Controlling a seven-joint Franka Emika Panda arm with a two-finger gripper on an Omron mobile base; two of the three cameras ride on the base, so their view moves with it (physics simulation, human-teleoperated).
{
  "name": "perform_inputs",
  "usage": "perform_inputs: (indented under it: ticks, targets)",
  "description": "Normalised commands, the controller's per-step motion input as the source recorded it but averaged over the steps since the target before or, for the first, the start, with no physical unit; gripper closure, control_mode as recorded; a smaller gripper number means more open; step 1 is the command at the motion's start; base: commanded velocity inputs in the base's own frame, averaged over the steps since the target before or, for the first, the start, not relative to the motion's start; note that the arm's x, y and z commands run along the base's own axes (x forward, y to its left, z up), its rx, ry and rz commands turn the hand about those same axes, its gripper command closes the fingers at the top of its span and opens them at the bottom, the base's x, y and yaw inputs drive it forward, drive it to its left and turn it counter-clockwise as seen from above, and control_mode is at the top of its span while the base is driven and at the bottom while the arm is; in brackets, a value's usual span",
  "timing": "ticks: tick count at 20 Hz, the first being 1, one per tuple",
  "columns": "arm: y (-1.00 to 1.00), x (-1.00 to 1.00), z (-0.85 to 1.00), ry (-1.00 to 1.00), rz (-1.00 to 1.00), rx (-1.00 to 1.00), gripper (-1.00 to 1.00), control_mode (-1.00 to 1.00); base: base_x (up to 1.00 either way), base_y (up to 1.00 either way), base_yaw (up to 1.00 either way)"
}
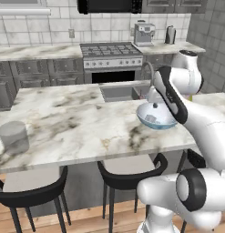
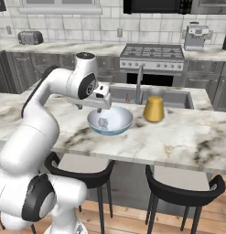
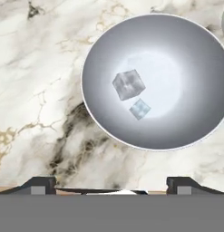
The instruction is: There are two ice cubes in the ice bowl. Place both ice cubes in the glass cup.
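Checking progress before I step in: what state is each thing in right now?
ice cubes: both loose in the bowl, side by side.
ice bowl: upright on the counter, holding both cubes.
glass cup: upright, far along the counter, seemingly empty.
gripper: open, above the bowl, holding nothing.
yellow cylinder: standing beside the bowl.

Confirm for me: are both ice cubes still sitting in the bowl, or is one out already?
Both in. The hand view shows the two ice cubes lying side by side on the floor of the ice bowl.
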Motion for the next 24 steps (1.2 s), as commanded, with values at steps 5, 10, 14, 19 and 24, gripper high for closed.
perform_inputs:
  ticks: [5, 10, 14, 19, 24]
  targets:
    - [-0.52, 0.56, -0.18, 0.15, 0.01, 0.19, -1.0, -1.0, 0.0, 0.0, 0.0]
    - [-0.08, 0.27, -0.31, 0.09, 0.02, 0.18, -1.0, -1.0, 0.0, 0.0, 0.0]
    - [0.04, 0.24, -0.28, 0.04, 0.0, -0.08, -1.0, -1.0, 0.0, 0.0, 0.0]
    - [0.26, 0.18, -0.46, 0.0, 0.0, -0.13, -1.0, -1.0, 0.0, 0.0, 0.0]
    - [0.13, 0.18, -0.43, 0.0, 0.0, 0.0, -1.0, -1.0, 0.0, 0.0, 0.0]
